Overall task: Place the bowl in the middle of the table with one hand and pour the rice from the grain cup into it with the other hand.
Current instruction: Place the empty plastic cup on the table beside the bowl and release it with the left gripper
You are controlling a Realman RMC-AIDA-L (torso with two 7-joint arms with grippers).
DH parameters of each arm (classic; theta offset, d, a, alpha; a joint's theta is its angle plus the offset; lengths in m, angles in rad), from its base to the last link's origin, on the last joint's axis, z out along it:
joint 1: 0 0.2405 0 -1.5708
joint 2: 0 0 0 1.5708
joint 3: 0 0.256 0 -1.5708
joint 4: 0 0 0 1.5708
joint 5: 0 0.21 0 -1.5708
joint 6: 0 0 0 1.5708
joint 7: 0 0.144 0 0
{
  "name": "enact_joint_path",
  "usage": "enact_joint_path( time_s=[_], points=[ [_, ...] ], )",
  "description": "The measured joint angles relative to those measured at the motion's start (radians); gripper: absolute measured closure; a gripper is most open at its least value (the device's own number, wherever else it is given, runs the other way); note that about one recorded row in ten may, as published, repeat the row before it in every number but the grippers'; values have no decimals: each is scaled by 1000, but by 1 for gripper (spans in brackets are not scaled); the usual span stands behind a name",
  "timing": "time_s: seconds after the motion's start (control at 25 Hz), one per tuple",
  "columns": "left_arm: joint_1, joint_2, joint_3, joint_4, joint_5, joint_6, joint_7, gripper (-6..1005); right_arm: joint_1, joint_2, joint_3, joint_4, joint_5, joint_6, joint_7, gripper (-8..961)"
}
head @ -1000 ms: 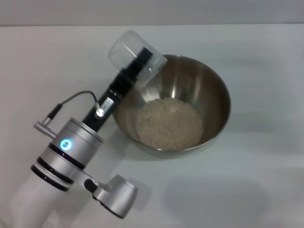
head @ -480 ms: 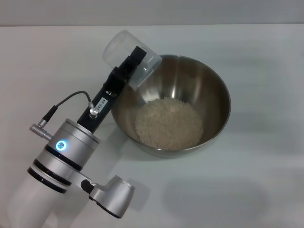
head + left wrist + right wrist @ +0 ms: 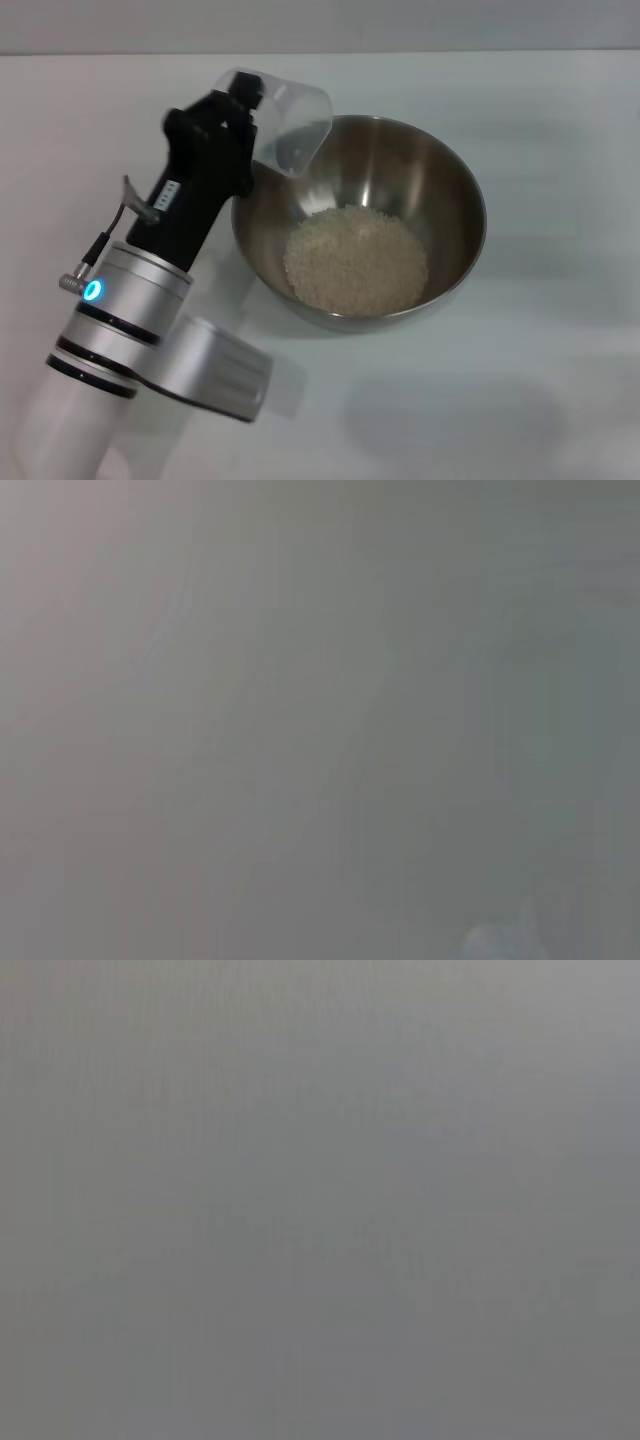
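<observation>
A large steel bowl (image 3: pixel 450 190) stands on the white table (image 3: pixel 560 380) in the head view, with a heap of pale rice (image 3: pixel 355 260) at its bottom. My left gripper (image 3: pixel 245 125) is shut on the clear grain cup (image 3: pixel 290 125), which hangs tilted over the bowl's left rim and looks empty. The black gripper body and silver wrist reach in from the lower left. My right gripper is out of view. Both wrist views show only a plain grey blur.
The back edge of the table (image 3: pixel 500 53) runs along the top of the head view. White tabletop surrounds the bowl on the right and in front.
My left wrist has rotated, turning the cup from mouth-down over the bowl back toward upright. The cup has shifted slightly left of the bowl's rim. The rice heap is unchanged.
</observation>
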Motion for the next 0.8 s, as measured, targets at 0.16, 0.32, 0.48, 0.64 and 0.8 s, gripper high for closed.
enact_joint_path(
  time_s=[0.16, 0.32, 0.48, 0.64, 0.8],
  points=[
    [4, 0, -26, -32, -132, -5, -375, 975, 0, 0, 0, 0, 0, 2, 0, 619],
    [4, 1, -57, -39, -213, -15, -576, 970, 0, 0, -2, 0, 0, 3, 0, 618],
    [4, 5, -115, -35, -292, -104, -822, 966, 0, 0, -6, 0, 0, 3, 0, 618],
    [2, 3, -181, -1, -298, -220, -965, 961, 0, 0, -7, -2, 0, 3, 0, 618],
    [-2, 1, -213, 15, -299, -287, -1017, 957, -2, 1, -7, -3, 0, 3, 0, 619]
  ],
)
